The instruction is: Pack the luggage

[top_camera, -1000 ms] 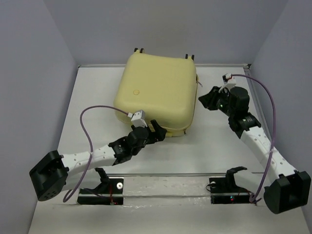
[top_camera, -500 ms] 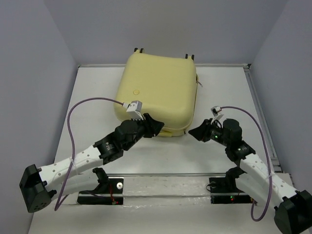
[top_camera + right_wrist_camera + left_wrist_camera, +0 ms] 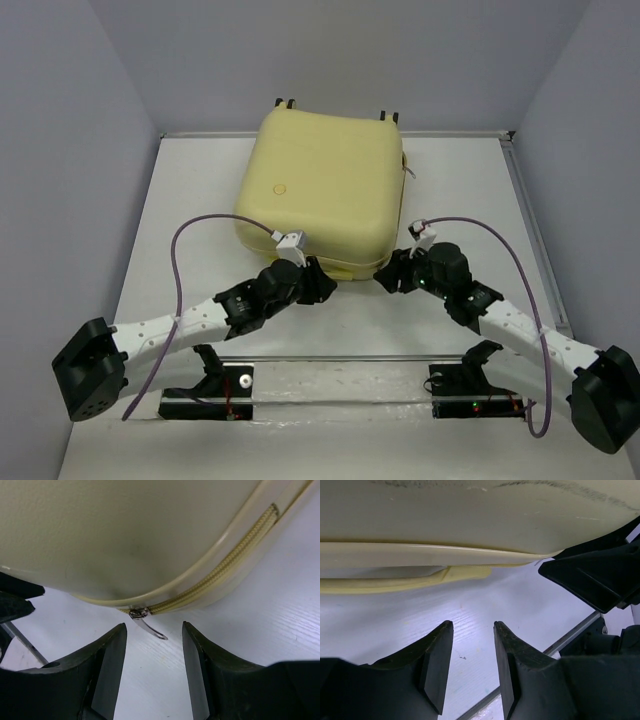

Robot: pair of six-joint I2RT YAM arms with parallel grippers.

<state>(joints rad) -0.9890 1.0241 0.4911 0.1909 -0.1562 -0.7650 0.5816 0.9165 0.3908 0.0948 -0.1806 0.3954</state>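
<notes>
The luggage [image 3: 320,185] is a large pale yellow hard-shell suitcase lying flat and closed at the back middle of the table. My left gripper [image 3: 322,283] is open and empty at its near edge; its wrist view shows the shell's rim [image 3: 430,555] just beyond my fingertips [image 3: 442,635]. My right gripper [image 3: 385,279] is open and empty at the near right corner. Its wrist view shows the yellow zipper [image 3: 215,582] and a silver zipper pull [image 3: 147,626] hanging just ahead of my open jaws [image 3: 154,630], not touched.
The white table [image 3: 200,200] has walls on the left, back and right. A rail [image 3: 340,358] with two black brackets runs along the near edge. The suitcase's wheels [image 3: 285,102] point to the back wall.
My right arm swung from the suitcase's right side down and left to its near right corner. My left gripper shifted slightly along the near edge. The suitcase has not moved.
</notes>
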